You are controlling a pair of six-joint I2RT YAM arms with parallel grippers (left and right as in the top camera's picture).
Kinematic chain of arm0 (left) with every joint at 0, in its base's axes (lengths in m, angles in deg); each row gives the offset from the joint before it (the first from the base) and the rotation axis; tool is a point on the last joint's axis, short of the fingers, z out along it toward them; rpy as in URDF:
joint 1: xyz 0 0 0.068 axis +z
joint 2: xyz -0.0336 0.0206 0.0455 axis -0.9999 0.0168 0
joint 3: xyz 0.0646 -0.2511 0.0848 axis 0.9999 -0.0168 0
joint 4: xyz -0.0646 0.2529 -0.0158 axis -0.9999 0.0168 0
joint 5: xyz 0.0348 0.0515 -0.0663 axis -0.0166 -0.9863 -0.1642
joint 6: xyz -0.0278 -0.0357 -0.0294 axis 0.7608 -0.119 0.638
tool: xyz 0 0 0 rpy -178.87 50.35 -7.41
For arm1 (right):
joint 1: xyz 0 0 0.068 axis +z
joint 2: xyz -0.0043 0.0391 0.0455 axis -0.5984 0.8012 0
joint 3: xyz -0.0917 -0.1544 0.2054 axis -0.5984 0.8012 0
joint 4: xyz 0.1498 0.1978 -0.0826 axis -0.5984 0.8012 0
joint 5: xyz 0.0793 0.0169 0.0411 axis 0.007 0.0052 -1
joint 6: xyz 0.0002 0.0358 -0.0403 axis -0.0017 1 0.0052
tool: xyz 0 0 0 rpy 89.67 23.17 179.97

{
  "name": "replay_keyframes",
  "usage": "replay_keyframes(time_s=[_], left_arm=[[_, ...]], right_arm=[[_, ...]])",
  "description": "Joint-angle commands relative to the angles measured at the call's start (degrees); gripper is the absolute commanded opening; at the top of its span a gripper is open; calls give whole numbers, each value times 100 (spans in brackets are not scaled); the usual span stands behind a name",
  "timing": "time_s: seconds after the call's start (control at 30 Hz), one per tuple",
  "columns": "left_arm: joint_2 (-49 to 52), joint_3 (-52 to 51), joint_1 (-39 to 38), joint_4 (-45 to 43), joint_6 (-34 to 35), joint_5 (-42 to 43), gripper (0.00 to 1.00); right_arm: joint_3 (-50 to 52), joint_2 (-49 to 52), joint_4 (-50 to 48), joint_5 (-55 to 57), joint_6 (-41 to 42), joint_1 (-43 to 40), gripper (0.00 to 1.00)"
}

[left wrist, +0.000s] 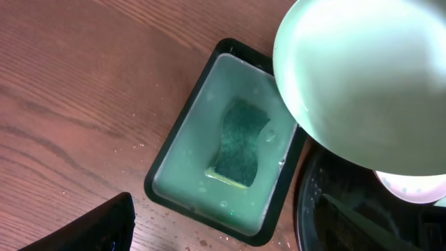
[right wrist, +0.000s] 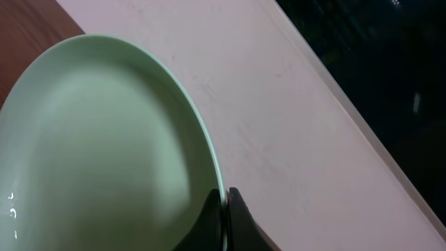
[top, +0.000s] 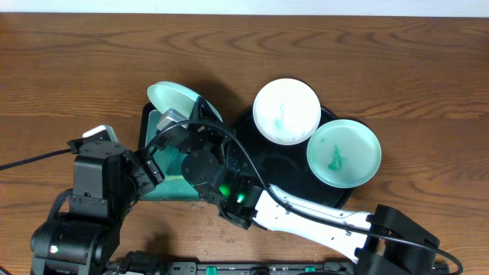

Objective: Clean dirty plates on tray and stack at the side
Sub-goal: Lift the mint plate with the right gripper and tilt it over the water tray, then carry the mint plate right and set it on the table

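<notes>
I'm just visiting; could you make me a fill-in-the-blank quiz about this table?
The large round glossy black tray carries ____ small smeared plates.
In the rectangular black-rimmed tray lies a dark green ____.
The lifted pale mint-green round plate is pinched at its rim by the ____ arm's jaws.
Missing words: two, sponge, right.

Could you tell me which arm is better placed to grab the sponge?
Left: the right gripper holds the mint plate by its rim, and the sponge lies under the left wrist.
</notes>
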Motion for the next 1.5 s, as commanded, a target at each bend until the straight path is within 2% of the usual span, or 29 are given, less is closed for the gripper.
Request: replay_keyframes(time_s=[0.0, 0.13, 0.3, 0.47, 0.6, 0.77, 1.03, 1.13, 1.27, 1.47], left_arm=[[7, 76, 22, 15, 31, -94, 82], [7, 76, 22, 15, 31, -94, 82], [7, 74, 22, 15, 31, -94, 83], [7, 76, 22, 15, 31, -94, 82], [7, 76, 22, 15, 31, -94, 82], [7, 76, 22, 15, 31, -94, 83], [7, 76, 22, 15, 31, -94, 83], [7, 76, 22, 15, 31, -94, 83], [7, 76, 22, 15, 31, -94, 83], [7, 76, 22, 15, 31, -94, 83]], right_arm=[[-68, -210, 105, 190, 590, -63, 1], [-68, -210, 1139, -282, 2463, -380, 1], [-68, -212, 2732, -3329, 4745, -1043, 1], [-68, -404, 3071, -5576, 5445, -1821, 1], [-68, -807, 3338, -6537, 5707, -2518, 1], [-68, -1598, 4087, -6629, 6266, -3630, 1], [-68, -2468, 6177, -5748, 6968, -6378, 1], [-59, -2391, 6876, -5167, 6992, -7567, 1], [-57, -2059, 7333, -4872, 6992, -8850, 1], [-57, -1220, 7438, -4859, 6999, -9962, 1]])
